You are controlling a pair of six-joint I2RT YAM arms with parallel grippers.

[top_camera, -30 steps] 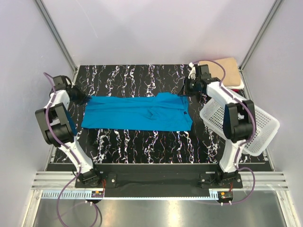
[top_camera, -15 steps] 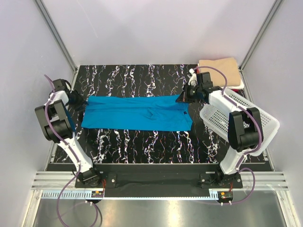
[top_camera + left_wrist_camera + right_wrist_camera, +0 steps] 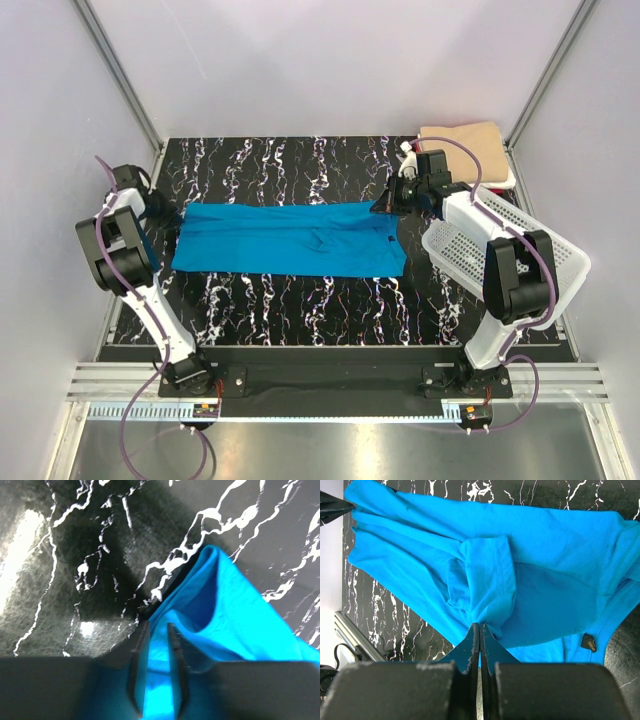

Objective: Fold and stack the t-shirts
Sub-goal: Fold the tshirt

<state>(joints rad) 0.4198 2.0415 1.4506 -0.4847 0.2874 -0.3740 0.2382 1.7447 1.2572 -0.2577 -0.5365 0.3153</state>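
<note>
The left gripper (image 3: 157,630) is pinched tight on the blue t-shirt's (image 3: 290,238) left end, the right gripper (image 3: 480,630) on a fold at its right end. The shirt lies stretched along the table (image 3: 300,300). Since a second ago the right arm has stayed beside the folded tan shirt (image 3: 462,140) in the far right corner. A white basket (image 3: 520,270) sits beside that arm.

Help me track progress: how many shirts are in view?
2. A blue shirt lies spread on the table; a folded tan shirt sits at its far right corner. Others may hide beneath.
</note>
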